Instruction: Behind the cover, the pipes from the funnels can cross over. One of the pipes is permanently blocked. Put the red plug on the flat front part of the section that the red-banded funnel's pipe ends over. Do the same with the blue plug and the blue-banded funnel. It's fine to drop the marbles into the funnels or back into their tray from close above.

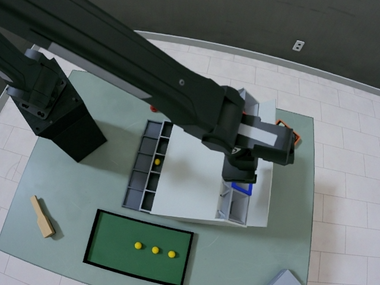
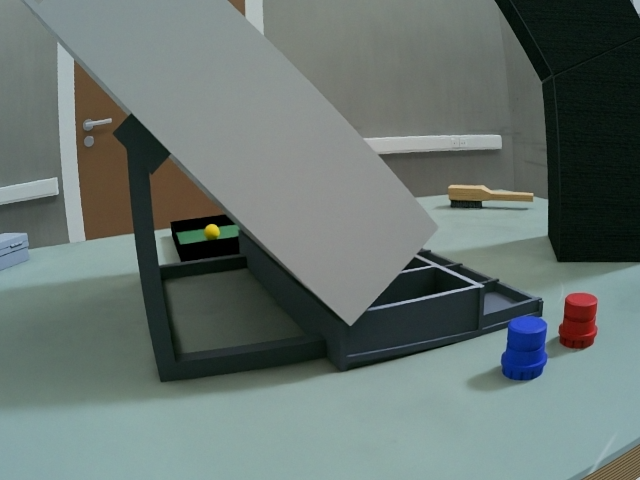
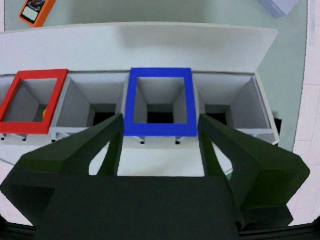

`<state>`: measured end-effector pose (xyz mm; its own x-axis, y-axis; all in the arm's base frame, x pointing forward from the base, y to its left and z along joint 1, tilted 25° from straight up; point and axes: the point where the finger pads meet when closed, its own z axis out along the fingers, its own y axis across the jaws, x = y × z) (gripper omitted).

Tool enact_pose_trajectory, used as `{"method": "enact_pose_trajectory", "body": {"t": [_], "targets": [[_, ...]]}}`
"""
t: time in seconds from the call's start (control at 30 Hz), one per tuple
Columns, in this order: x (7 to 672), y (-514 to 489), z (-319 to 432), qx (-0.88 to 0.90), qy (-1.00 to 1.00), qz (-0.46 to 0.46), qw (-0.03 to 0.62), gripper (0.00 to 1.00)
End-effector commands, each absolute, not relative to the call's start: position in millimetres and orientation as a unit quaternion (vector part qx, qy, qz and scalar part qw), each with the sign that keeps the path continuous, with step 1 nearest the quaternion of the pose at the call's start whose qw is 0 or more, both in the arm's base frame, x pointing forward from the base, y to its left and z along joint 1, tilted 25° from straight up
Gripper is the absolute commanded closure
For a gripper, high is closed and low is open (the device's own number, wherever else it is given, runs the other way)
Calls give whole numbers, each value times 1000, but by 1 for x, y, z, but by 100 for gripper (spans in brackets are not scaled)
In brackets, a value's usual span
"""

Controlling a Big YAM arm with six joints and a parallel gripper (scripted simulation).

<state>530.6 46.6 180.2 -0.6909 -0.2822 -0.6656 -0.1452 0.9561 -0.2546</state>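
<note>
My gripper (image 3: 160, 120) is open and empty, hanging close above the blue-banded funnel (image 3: 159, 131) (image 1: 242, 188). The red-banded funnel (image 3: 40, 74) stands two funnels to its left in the wrist view; a bit of yellow shows at its inner edge. The sloping grey cover (image 1: 190, 171) (image 2: 258, 129) hides the pipes. One yellow marble (image 1: 157, 161) lies in the middle section of the dark grey row (image 1: 138, 180). Three marbles (image 1: 138, 245) (image 1: 155, 250) (image 1: 171, 253) lie in the green tray (image 1: 92, 236). The blue plug (image 2: 524, 348) and red plug (image 2: 578, 320) stand on the table beside the row's end.
A wooden brush (image 1: 43, 217) (image 2: 488, 195) lies at the table's edge. An orange device (image 1: 295, 135) (image 3: 35, 10) sits behind the funnels. A grey box (image 1: 285, 277) (image 2: 10, 248) is at a corner. The arm's black base (image 1: 61, 129) stands left.
</note>
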Motion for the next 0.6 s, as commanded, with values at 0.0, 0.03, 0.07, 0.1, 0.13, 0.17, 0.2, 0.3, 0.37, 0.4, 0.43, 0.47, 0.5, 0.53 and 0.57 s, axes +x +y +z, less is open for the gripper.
{"method": "enact_pose_trajectory", "body": {"t": [0.0, 0.03, 0.07, 0.1, 0.13, 0.17, 0.2, 0.3, 0.37, 0.4, 0.43, 0.47, 0.5, 0.53, 0.57], "targets": [[543, 56, 206, -115, 907, -87, 395, 41], [543, 56, 206, -115, 907, -87, 395, 41], [543, 56, 206, -115, 907, -87, 395, 41], [544, 56, 207, -115, 907, -87, 395, 41], [544, 56, 207, -115, 907, -87, 395, 41], [544, 56, 208, -115, 907, -87, 395, 41], [545, 56, 208, -115, 907, -87, 395, 41], [545, 57, 210, -115, 907, -87, 395, 41], [546, 57, 211, -115, 907, -87, 395, 41], [546, 57, 211, -115, 907, -87, 395, 41], [547, 57, 211, -115, 907, -87, 395, 41], [547, 58, 212, -115, 907, -87, 395, 41], [547, 58, 212, -115, 907, -87, 395, 41], [547, 58, 213, -115, 907, -87, 395, 41], [548, 58, 213, -115, 907, -87, 395, 41]]}}
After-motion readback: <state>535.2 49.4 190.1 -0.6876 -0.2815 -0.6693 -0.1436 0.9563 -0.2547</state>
